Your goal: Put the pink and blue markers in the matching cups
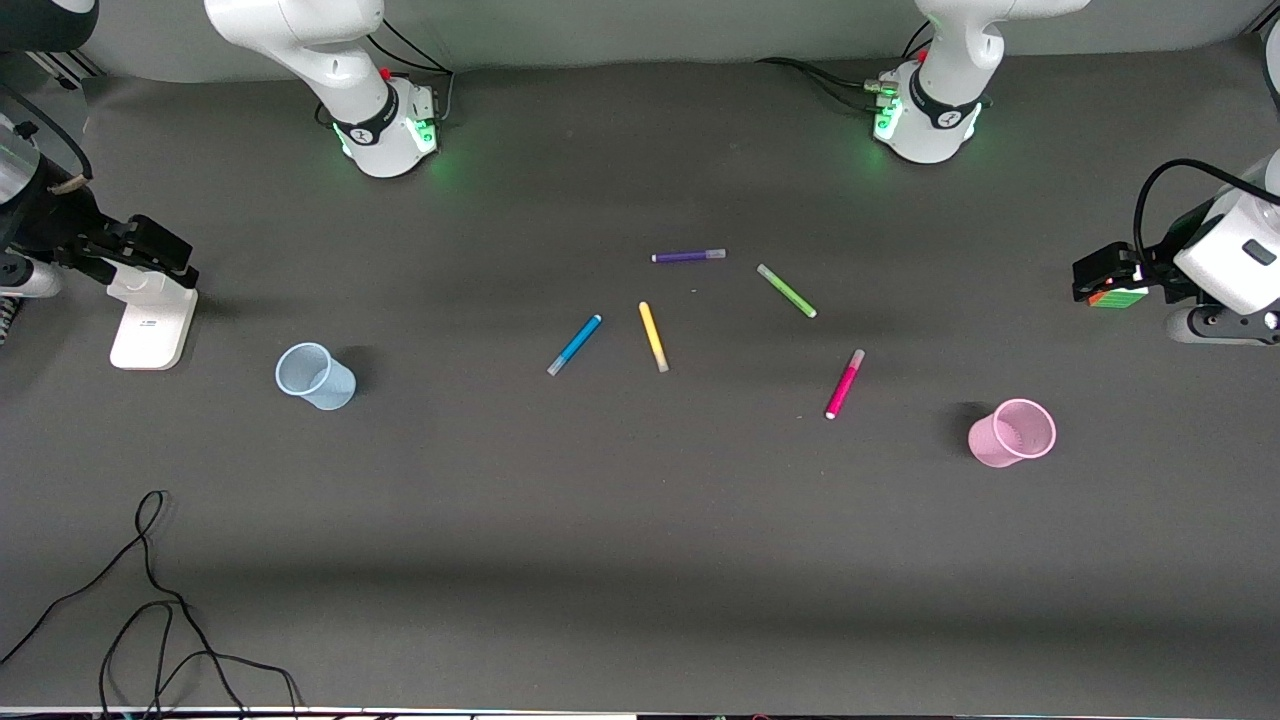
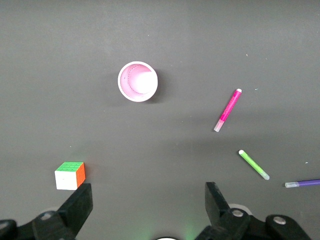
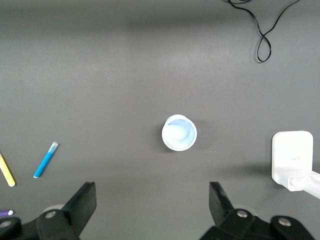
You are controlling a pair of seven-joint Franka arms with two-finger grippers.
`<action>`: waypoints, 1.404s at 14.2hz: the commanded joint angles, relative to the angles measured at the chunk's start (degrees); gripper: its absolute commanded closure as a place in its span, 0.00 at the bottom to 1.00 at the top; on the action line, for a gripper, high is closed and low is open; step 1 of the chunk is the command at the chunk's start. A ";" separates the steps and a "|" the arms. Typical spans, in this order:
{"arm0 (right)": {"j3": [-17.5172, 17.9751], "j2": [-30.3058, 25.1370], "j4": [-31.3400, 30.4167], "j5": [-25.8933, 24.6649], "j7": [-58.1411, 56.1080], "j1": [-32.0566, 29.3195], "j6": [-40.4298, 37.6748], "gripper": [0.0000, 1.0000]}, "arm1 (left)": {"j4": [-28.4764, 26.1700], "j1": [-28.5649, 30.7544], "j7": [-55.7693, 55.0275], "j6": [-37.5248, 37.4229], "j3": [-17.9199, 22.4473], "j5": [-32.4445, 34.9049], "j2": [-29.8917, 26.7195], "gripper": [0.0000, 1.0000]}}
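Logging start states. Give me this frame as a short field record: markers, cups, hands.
pink marker: flat on table, beside pink cup, apart from it
blue marker: flat on table, mid-table, beside yellow marker
blue cup: upright, toward right arm's end
pink cup: upright, toward left arm's end
cups' contents: no markers
left hand: open, above table by pink cup
right hand: open, above table by blue cup

A dark grey matte table (image 1: 640,560) fills the scene under soft overhead light, with a loose black cable (image 1: 150,600) coiled at its near corner, a white stand (image 1: 152,325) at one end and a colourful puzzle cube (image 2: 70,175) at the other.
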 commanded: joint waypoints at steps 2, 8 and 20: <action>3.18 0.02 -0.72 -0.62 -0.58 -2.20 0.13 0.00 | 0.60 -0.24 0.58 -0.90 0.65 -1.65 0.00 0.00; 3.01 2.65 0.85 -0.45 1.08 1.05 -2.06 0.00 | 1.03 -1.03 0.58 -1.08 0.04 -1.64 0.09 0.00; 3.27 22.24 10.61 15.96 3.80 1.84 -12.35 0.01 | -1.94 -0.94 0.58 -1.71 -14.02 -1.73 -0.26 0.00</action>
